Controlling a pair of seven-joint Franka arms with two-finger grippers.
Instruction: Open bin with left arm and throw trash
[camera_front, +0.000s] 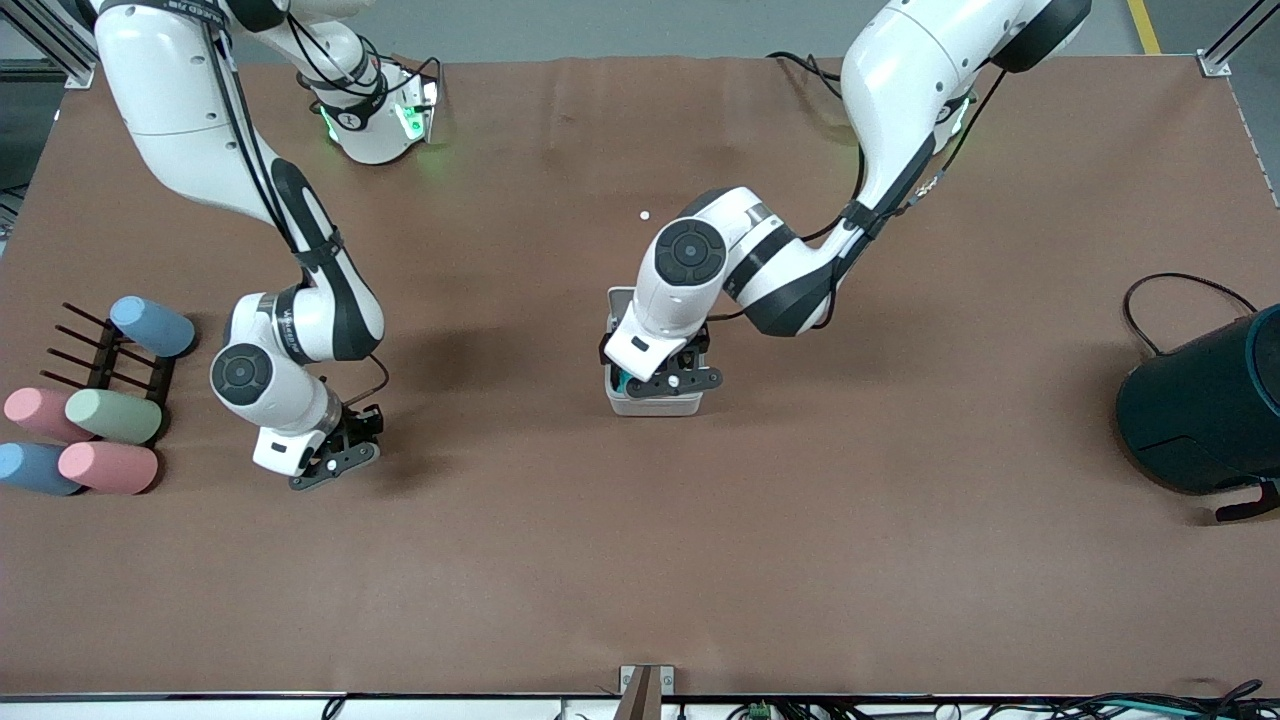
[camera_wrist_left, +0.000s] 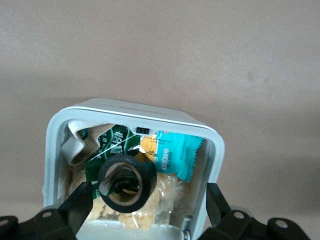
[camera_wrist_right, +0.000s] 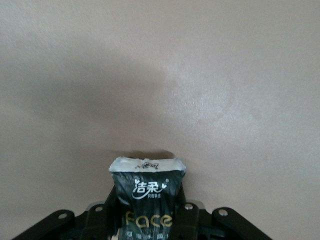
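The bin (camera_front: 655, 405) stands mid-table with its lid (camera_front: 620, 303) raised on the edge farther from the front camera. In the left wrist view the bin's rim (camera_wrist_left: 135, 107) frames a dark round ring (camera_wrist_left: 126, 182), a whitish bent loop (camera_wrist_left: 75, 147) and teal and green wrappers inside. My left gripper (camera_front: 668, 380) hangs just over the open bin, open, with its fingers (camera_wrist_left: 75, 210) wide apart (camera_wrist_left: 147, 212). My right gripper (camera_front: 335, 460) is low over bare table toward the right arm's end, shut (camera_wrist_right: 147, 219) on the black packet with gold print (camera_wrist_right: 147, 187).
Pastel cylinders (camera_front: 110, 440) and a black rack (camera_front: 105, 360) lie at the right arm's end. A big dark teal cylinder (camera_front: 1205, 400) with a black cable (camera_front: 1160, 290) stands at the left arm's end. A small white speck (camera_front: 645, 215) lies farther from the camera than the bin.
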